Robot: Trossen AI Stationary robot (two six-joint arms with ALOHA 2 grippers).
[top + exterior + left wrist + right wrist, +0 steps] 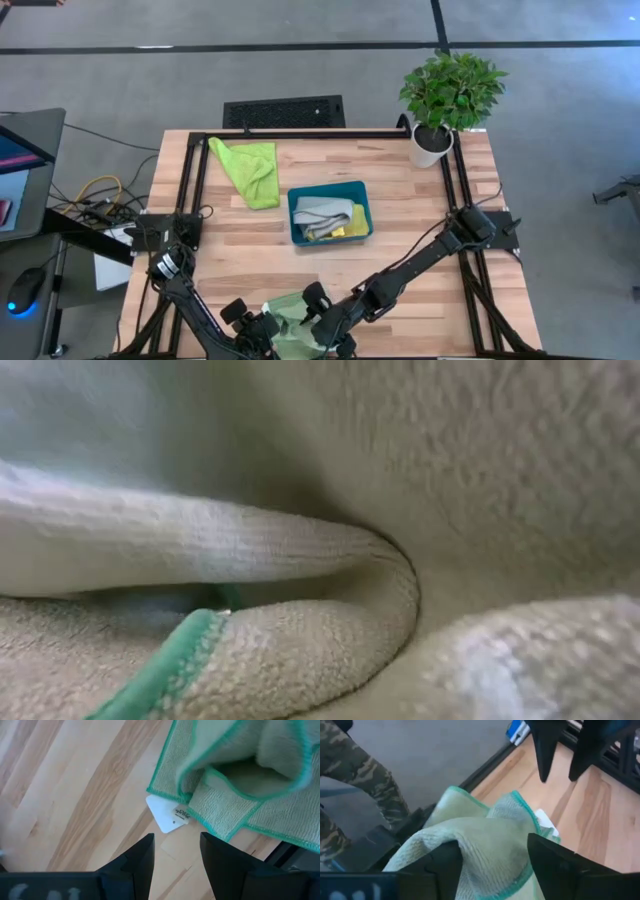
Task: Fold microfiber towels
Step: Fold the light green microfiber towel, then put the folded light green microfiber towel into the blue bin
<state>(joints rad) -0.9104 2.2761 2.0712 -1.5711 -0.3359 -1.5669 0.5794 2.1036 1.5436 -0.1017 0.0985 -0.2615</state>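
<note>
A pale sage green towel (293,318) with a teal stitched edge sits bunched and partly folded at the near edge of the table, its white label (167,813) lying flat on the wood. A lime green towel (250,170) lies loosely spread out, mostly flat, toward the far left. A light grey towel (320,212) and a yellow towel (335,231) are folded together, side by side

My overhead camera looks straight down on the whole tabletop (400,210). The low one sits pressed against the sage towel (300,580), seeing little else. Both wrist cameras look closely at that same towel (240,780) (480,840) from opposite sides.
</note>
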